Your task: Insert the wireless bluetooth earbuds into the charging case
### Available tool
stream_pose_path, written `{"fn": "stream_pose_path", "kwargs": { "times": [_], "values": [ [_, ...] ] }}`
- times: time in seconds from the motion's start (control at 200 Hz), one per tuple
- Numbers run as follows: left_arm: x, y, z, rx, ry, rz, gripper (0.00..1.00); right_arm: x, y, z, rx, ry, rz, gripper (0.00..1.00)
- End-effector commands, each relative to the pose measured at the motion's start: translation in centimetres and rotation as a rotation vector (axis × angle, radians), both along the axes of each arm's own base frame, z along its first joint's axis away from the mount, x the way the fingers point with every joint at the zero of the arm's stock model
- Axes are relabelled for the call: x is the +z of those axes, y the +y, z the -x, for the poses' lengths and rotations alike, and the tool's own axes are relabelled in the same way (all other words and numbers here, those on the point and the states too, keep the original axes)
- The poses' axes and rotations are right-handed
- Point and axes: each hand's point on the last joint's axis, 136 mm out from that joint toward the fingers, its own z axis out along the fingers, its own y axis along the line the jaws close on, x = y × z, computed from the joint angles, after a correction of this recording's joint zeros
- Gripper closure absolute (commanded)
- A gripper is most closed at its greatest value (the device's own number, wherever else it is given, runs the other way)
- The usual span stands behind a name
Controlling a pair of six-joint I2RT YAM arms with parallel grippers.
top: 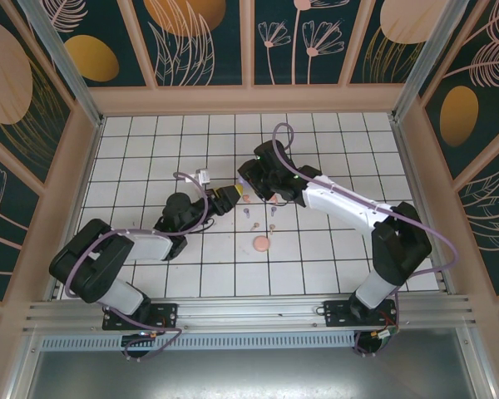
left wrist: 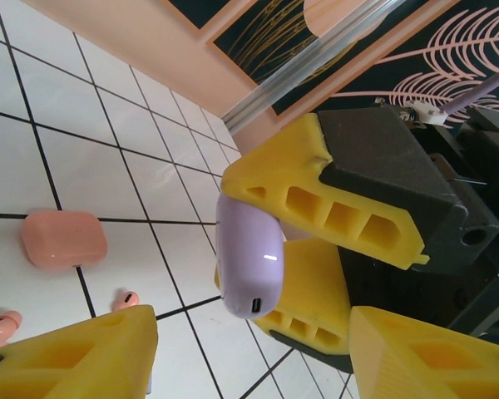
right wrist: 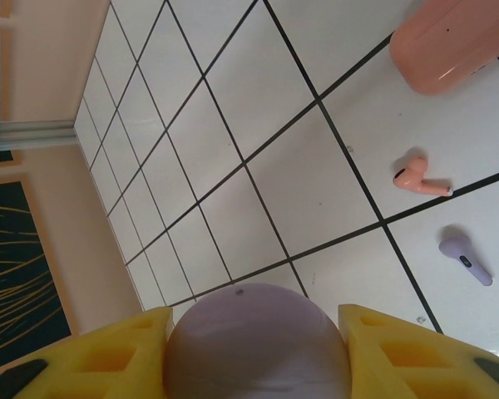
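My right gripper (right wrist: pixel 256 337) is shut on the purple charging case (right wrist: pixel 258 345) and holds it above the tiles. In the left wrist view the same purple case (left wrist: pixel 249 258) hangs between the right gripper's yellow fingers (left wrist: pixel 316 199), its charging port facing down. My left gripper (left wrist: pixel 251 349) stands open just below and before it, its fingers apart and touching nothing. On the floor lie a pink earbud (right wrist: pixel 420 176) and a purple earbud (right wrist: pixel 466 259). From above, the two grippers (top: pixel 227 199) (top: pixel 248 184) meet at mid-table, with small earbuds (top: pixel 254 225) scattered just below them.
A closed pink charging case (top: pixel 260 243) lies on the tiles near the earbuds, also the pink case (left wrist: pixel 64 238) (right wrist: pixel 449 41) in both wrist views. Two pink earbuds (left wrist: pixel 125 299) (left wrist: pixel 0 328) lie close to my left finger. The peach wall (top: pixel 249 100) bounds the far side.
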Motion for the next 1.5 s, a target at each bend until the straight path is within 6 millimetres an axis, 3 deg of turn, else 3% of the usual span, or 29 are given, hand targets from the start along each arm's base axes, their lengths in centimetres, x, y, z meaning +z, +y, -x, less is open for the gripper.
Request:
{"fn": "stream_pose_path", "kwargs": {
  "times": [0.0, 0.631, 1.101, 1.231, 1.296, 1.406, 1.491],
  "values": [
    [1.8, -0.6, -0.8, 0.012, -0.080, 0.028, 0.39, 1.3, 1.3, -0.4, 0.013, -0.021, -0.051, 0.60],
    [1.2, -1.8, -2.2, 0.016, -0.082, 0.071, 0.51, 1.0, 1.5, -0.4, 0.022, -0.016, -0.054, 0.60],
    [0.6, -2.0, -2.8, 0.029, -0.077, 0.074, 0.69, 1.1, 1.2, 0.0, 0.022, -0.020, -0.059, 0.60],
    [0.8, -2.0, -2.8, 0.026, -0.078, 0.077, 0.79, 1.3, 1.3, 0.2, 0.028, -0.024, -0.066, 0.60],
    [0.8, -2.0, -2.8, 0.026, -0.076, 0.080, 0.82, 1.6, 1.2, 0.1, 0.027, -0.030, -0.071, 0.53],
    [0.9, -2.0, -2.5, 0.018, -0.071, 0.086, 0.88, 2.7, 0.8, -0.4, 0.012, -0.055, -0.085, 0.30],
    [0.9, -1.9, -2.2, 0.012, -0.058, 0.086, 0.93, 4.2, -0.4, -1.1, -0.018, -0.091, -0.092, 0.24]
  ]
}}
